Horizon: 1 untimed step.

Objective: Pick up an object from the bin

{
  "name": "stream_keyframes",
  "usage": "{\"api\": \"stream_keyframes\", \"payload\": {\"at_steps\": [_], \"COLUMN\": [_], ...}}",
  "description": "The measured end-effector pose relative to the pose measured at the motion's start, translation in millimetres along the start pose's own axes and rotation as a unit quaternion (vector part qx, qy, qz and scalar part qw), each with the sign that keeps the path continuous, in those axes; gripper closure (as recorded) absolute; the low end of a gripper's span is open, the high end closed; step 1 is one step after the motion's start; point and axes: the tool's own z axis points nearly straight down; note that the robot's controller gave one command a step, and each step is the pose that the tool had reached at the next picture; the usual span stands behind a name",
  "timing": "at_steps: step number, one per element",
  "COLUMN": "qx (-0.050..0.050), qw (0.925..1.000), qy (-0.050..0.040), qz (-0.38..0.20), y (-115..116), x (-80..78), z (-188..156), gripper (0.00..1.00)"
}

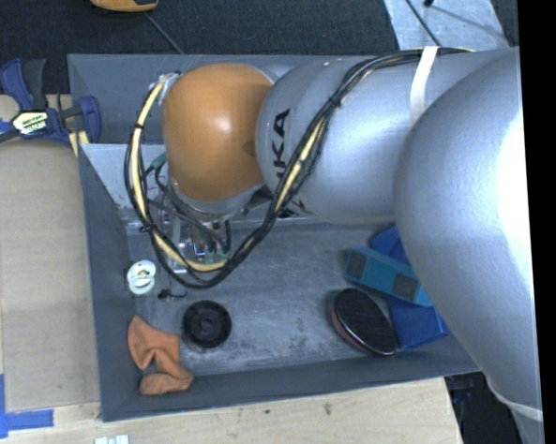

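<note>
My gripper (200, 238) hangs low in the left half of the bin, mostly covered by the arm's orange dome. Just left of it and slightly nearer lies a small white round thing with a green middle (142, 276). A black round disc (206, 324) rests on the bin floor a little below the gripper. An orange crumpled cloth (158, 356) sits in the front left corner, beside the disc.
A black oval thing with a red rim (364, 321) lies at the front right. Beside it are a teal-blue block (383, 272) and a flat blue piece (418, 322), partly under the arm. The big silver arm covers the bin's right and back.
</note>
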Motion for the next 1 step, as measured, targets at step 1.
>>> {"api": "stream_keyframes", "payload": {"at_steps": [1], "qx": [-0.001], "qw": [1.0000], "qy": [-0.0038], "qz": [0.001], "y": [-1.2], "x": [-1.7], "z": [-5.3], "gripper": [0.00]}}
